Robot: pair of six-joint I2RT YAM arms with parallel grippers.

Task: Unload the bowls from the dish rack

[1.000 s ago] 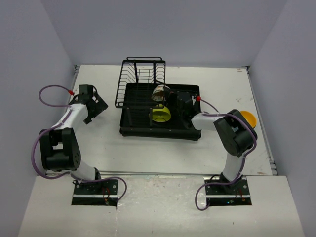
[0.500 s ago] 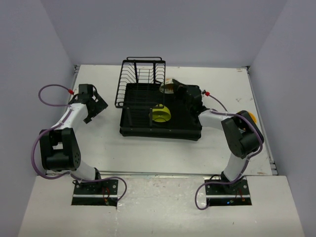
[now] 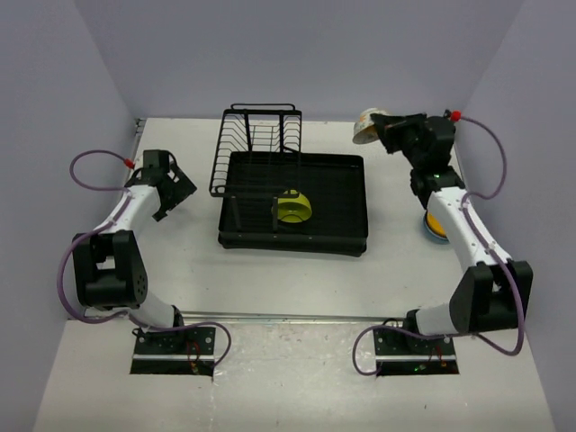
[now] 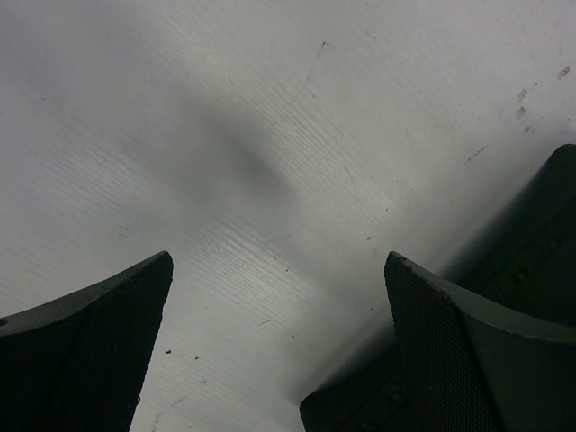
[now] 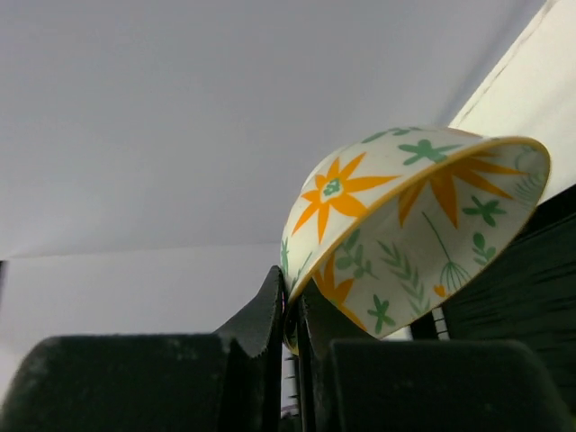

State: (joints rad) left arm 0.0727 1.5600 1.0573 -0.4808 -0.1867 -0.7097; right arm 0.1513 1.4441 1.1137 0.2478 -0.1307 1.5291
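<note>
Yellow-green bowl (image 3: 292, 209): 1 in dish rack (image 3: 337, 193) | patterned bowl (image 5: 396, 225): 1, clamped by right gripper (image 5: 290, 297) | left gripper (image 4: 279, 261) spread

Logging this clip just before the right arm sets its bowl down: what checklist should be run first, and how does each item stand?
1. Patterned bowl pinched at its rim by the right tool: ok.
2. Bowl held off the dish rack, beyond its far right corner: ok.
3. Set-down spot by the orange bowl on the table: cannot tell, the right arm hides part of it.
4. Left tool open over bare table left of the rack, out of the way: ok.
5. Rack emptied: not ok, the yellow-green bowl is in it.
</note>
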